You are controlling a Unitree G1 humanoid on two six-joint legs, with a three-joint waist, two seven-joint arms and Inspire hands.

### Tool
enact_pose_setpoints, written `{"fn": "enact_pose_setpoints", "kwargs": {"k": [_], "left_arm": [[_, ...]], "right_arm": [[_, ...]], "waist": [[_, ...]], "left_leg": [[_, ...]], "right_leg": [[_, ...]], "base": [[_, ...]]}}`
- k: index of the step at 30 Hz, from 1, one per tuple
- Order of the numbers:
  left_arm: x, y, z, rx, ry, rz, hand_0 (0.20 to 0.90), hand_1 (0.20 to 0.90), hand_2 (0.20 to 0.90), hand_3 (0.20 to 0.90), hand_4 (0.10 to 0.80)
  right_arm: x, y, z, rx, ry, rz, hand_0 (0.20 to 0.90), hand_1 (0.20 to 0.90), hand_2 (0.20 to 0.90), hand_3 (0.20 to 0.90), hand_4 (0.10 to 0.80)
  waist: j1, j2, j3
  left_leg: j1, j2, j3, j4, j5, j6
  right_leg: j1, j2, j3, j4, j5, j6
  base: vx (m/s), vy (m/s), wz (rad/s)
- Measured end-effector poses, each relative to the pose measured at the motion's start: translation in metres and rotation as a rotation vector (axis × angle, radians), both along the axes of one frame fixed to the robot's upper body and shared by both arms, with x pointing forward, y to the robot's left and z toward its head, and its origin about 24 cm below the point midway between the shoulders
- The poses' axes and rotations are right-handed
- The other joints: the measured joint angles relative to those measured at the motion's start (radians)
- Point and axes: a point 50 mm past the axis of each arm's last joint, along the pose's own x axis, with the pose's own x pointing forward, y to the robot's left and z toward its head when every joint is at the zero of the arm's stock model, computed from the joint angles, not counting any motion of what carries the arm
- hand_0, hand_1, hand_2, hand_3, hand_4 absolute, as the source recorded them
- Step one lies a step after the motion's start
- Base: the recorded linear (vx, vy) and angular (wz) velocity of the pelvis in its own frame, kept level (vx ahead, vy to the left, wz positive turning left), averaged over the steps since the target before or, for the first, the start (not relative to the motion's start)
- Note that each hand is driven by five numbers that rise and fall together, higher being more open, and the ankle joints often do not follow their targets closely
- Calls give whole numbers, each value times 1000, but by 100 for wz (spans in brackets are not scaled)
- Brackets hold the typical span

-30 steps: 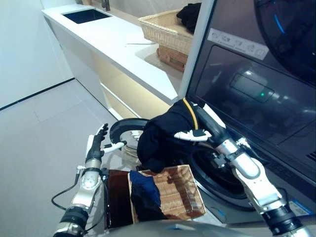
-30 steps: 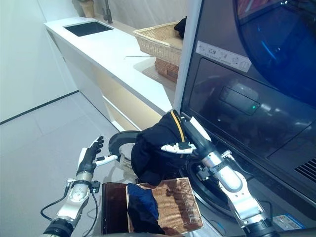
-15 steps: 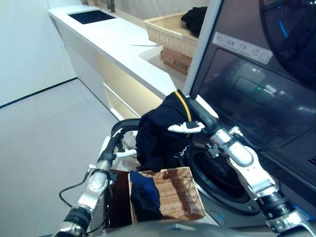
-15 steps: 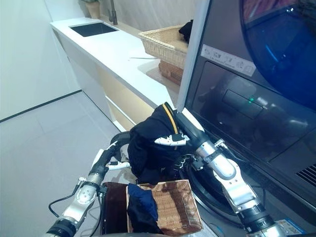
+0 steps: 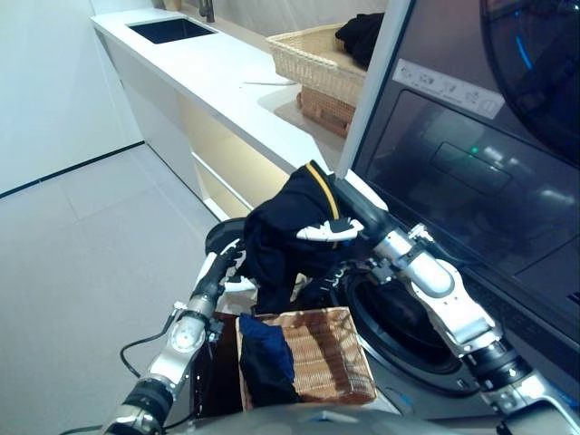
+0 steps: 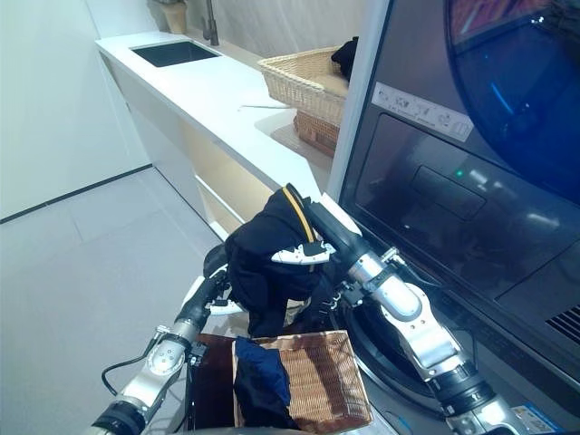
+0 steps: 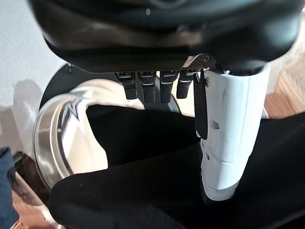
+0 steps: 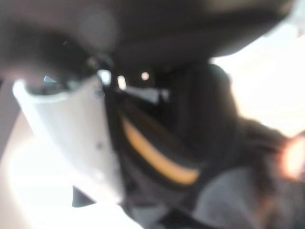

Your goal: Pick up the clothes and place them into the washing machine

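A black garment with a yellow stripe (image 5: 281, 240) hangs bunched in my right hand (image 5: 355, 217), whose white-covered thumb presses across the cloth. It is held just left of the washing machine's round opening (image 5: 403, 326), above a brown wicker basket (image 5: 335, 362) that holds a blue garment (image 5: 263, 353). My left hand (image 5: 220, 270) reaches up from the lower left with straight fingers touching the garment's lower edge. In the left wrist view its thumb (image 7: 228, 143) lies over the black cloth (image 7: 143, 200), with the open door's silver rim (image 7: 52, 138) behind.
The machine's round door (image 5: 217, 237) stands open behind the garment. A dark control panel (image 5: 462, 172) rises at the right. A white counter (image 5: 208, 72) with a sink (image 5: 170, 29) runs along the back, bearing a pale wicker basket (image 5: 313, 59) with dark cloth.
My left hand has moved sideways to the hanging garment. My right hand has carried the garment a little to the left and higher.
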Motion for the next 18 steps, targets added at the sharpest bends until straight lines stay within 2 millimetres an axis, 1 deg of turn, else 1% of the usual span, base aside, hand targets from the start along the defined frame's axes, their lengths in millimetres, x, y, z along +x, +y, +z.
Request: {"fn": "enact_pose_setpoints", "kwargs": {"k": [3,6,18], "left_arm": [[1,-10,0,-63,13,-25,900,900,900,900,800],[4,-16,2,-120,18,-38,900,900,900,900,800],[4,-28,1,-197,38,-69,900,900,900,900,800]], "right_arm": [[-1,5,-3,-4,10,23,200,200,200,200,300],[-1,6,-3,-7,14,29,200,200,200,200,300],[1,7,-1,-13,17,26,200,200,200,200,300]], "waist": [[0,0,0],[0,0,0],[-1,0,0]], "left_leg": [[0,0,0,0,0,0],[0,0,0,0,0,0],[-1,0,0,0,0,0]], "right_leg": [[0,0,0,0,0,0],[0,0,0,0,0,0],[-1,0,0,0,0,0]], "base": [[0,0,0],[0,0,0],[0,0,0]]}}
